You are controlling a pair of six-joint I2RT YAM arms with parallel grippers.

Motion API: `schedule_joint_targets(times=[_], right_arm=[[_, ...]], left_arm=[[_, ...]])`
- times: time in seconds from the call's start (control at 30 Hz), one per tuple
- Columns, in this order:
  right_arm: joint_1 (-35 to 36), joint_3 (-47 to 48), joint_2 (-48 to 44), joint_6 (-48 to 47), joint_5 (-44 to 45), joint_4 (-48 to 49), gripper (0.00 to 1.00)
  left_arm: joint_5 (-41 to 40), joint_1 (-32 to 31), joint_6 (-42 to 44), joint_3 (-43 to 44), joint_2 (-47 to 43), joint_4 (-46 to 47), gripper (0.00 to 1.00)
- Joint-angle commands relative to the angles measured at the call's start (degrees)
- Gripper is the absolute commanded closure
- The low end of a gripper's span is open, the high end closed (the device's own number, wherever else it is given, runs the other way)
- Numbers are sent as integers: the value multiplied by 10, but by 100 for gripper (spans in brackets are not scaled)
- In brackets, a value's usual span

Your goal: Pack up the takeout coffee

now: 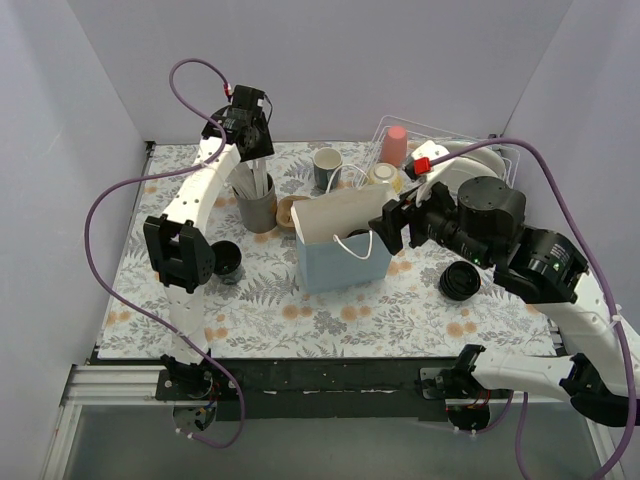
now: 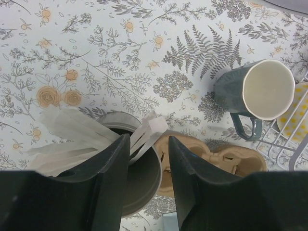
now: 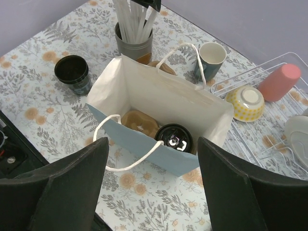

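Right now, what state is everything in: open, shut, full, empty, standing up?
Paper bag: upright, open, one lidded coffee cup inside.
Left black cup: upright, outside bag.
Right black cup: outside bag.
Mug: upright, empty.
Straw cup: upright, holds straws.
Pink cup: upside down.
Left gripper: jaws apart over straw cup.
Right gripper: wide open, empty.

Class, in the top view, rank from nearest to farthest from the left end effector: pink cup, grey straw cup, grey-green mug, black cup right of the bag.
1. Grey straw cup, directly under the left end effector.
2. Grey-green mug, to its right.
3. Pink cup, farther right, at the back.
4. Black cup, far right, nearer the front.
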Motion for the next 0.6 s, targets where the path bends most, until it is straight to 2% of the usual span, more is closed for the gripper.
schedule_joint_targets(times=[0.0,0.1,0.3,0.57], right_arm=[[1,7,9,-39,0,18,18],[1,15,17,-49,-2,13,18],[1,14,19,-54,-3,12,18],[1,13,19,-48,-8,11,18]], left_arm=[[-22,1,6,-10,-38,-6,63],[-25,2,6,-15,-42,-11,63],[-10,4,12,-16,-66,-10,57],[-5,6,9,-45,-80,-11,59]])
